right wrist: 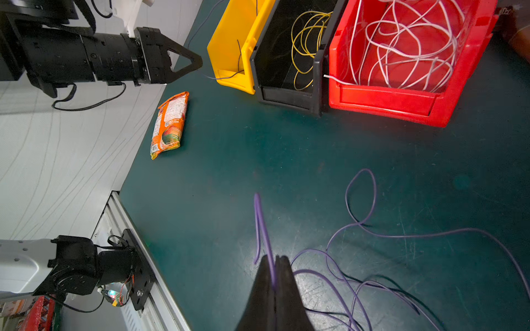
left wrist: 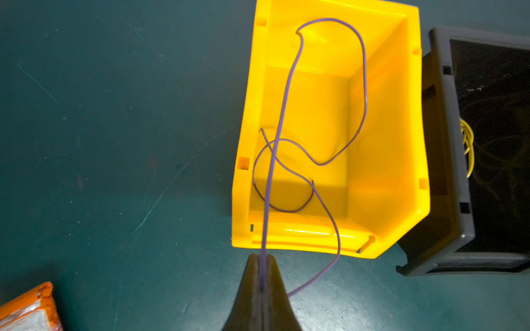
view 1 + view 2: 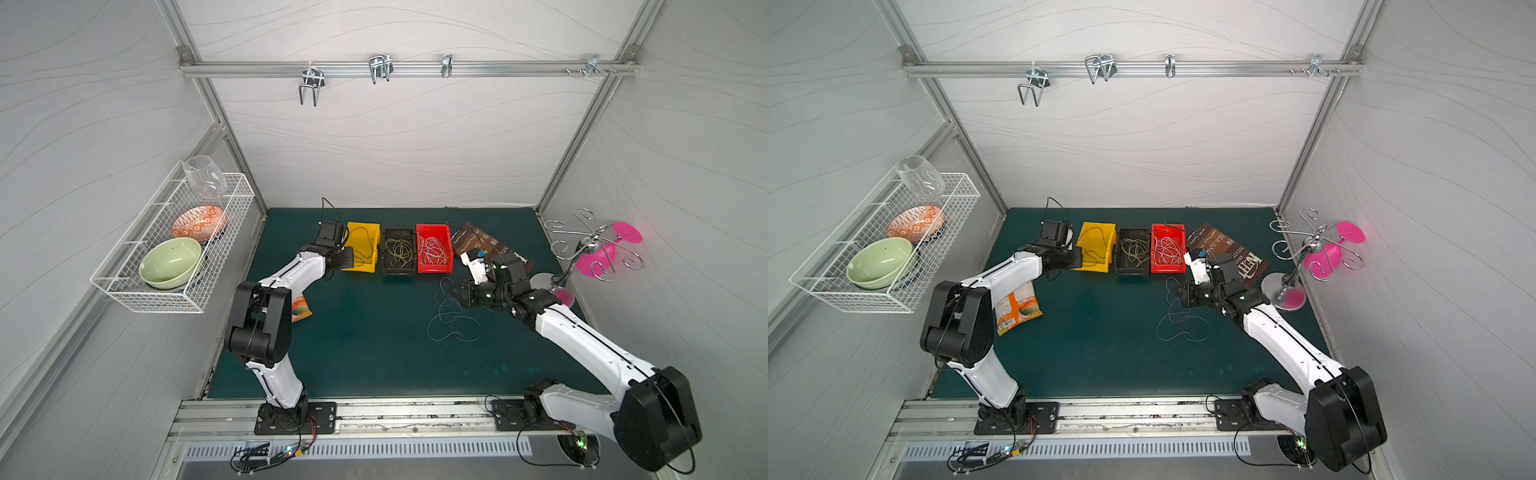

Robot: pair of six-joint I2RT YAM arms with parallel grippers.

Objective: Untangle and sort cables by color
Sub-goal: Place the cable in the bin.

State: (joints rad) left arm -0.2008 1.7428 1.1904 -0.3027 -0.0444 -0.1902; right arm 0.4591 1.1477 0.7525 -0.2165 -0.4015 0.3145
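My right hand pinched the unsorted purple tangle; left hand held a purple cable at the yellow bin; other cables binned.

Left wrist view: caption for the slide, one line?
Left claw, shut on a purple cable whose loops lie in the yellow bin, black bin alongside.

A: Yellow bin, black bin, red bin: 3 moulded plastic tubs, all glossy.

B: The worktop is matt, with fine scratches (pale ones). The purple cable looks smooth-sheathed, and the orange packet is shiny, crinkled film.
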